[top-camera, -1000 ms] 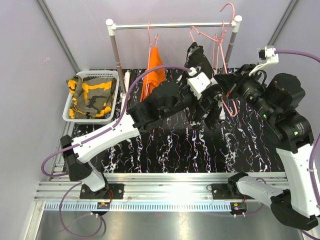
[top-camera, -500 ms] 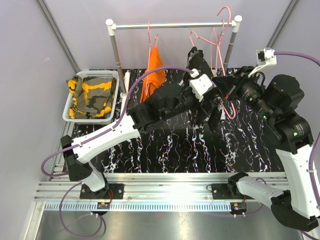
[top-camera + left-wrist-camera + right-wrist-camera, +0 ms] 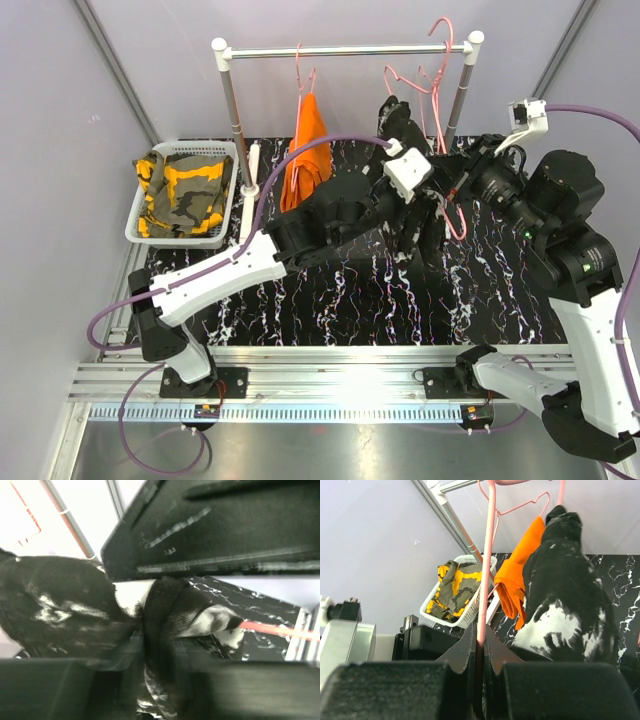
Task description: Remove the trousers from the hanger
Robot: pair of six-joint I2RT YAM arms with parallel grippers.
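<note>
The black, white-speckled trousers (image 3: 398, 118) hang from a pink hanger (image 3: 459, 224) at the right of the rail. My left gripper (image 3: 418, 215) is shut on them, and in the left wrist view the cloth (image 3: 65, 605) is pinched between the fingers (image 3: 225, 530) beside the hanger's pink bar (image 3: 280, 629). My right gripper (image 3: 480, 640) is shut on the hanger's rod (image 3: 487, 555), with the black trousers (image 3: 565, 595) just to its left. The orange trousers (image 3: 305, 150) hang on another hanger at mid-rail. The olive-and-yellow trousers (image 3: 185, 190) lie in the basket.
A white basket (image 3: 135, 225) stands at the left of the black marbled table (image 3: 350, 300). The clothes rack's rail (image 3: 340, 50) spans the back on two posts, with more pink hangers (image 3: 440, 70) at its right end. Grey walls close in left and right.
My left gripper has gone from wide open to shut on the black trousers and has shifted slightly to the right. The right gripper keeps its hold on the hanger.
</note>
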